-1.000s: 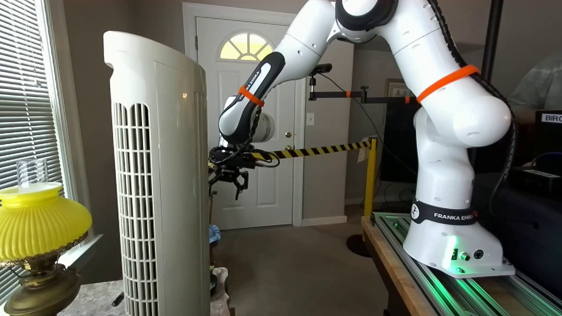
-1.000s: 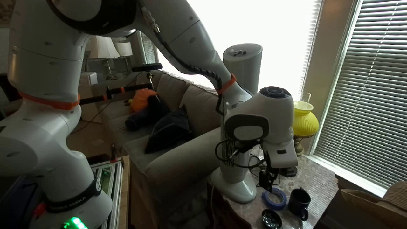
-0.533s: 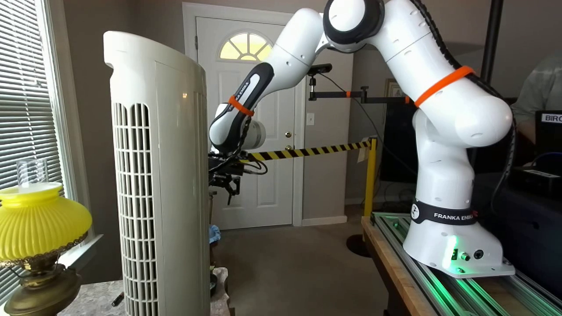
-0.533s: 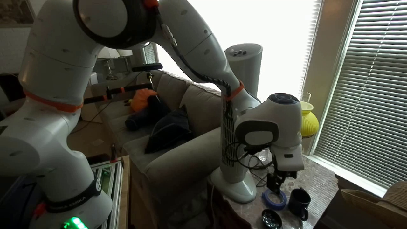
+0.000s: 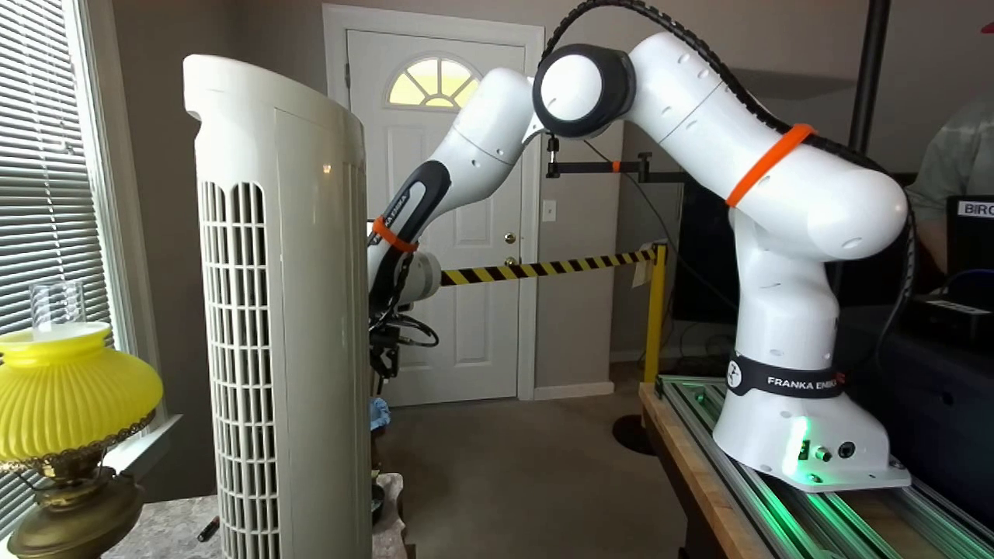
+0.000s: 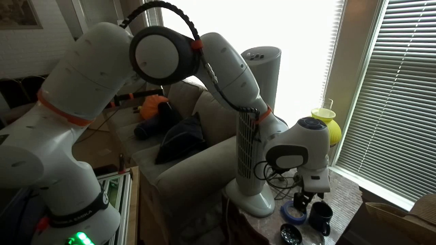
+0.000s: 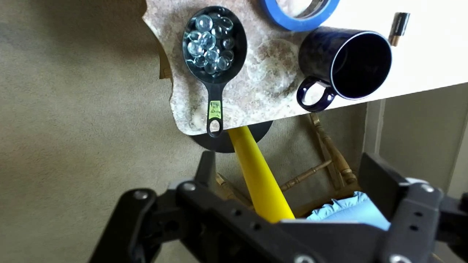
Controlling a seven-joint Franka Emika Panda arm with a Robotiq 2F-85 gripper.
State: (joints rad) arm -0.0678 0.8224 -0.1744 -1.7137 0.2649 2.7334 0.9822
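My gripper (image 7: 291, 171) is open and holds nothing; its two fingers stand wide apart in the wrist view. In an exterior view the gripper (image 6: 309, 201) hangs above the table, beside and above a dark blue mug (image 6: 319, 217) and a blue tape roll (image 6: 295, 221). In an exterior view the gripper (image 5: 384, 363) is partly hidden behind the fan. In the wrist view a black spoon (image 7: 215, 91) full of clear glass beads lies at the table edge. The mug (image 7: 318, 54), tape roll (image 7: 296, 24) and a battery (image 7: 399, 26) lie farther along the speckled tabletop (image 7: 263, 98).
A tall tower fan (image 5: 318, 310) stands on the table, also seen in an exterior view (image 6: 264, 78). A yellow-shaded lamp (image 5: 74, 396) stands near the window. A sofa (image 6: 201, 173) adjoins the table. The wrist view shows a yellow post (image 7: 256, 171), wooden chair (image 7: 340, 160) and blue cushion (image 7: 354, 210).
The arm has reached farther out and the gripper has come down toward the mug and tape roll. It is now more hidden behind the fan. The objects on the table have not moved.
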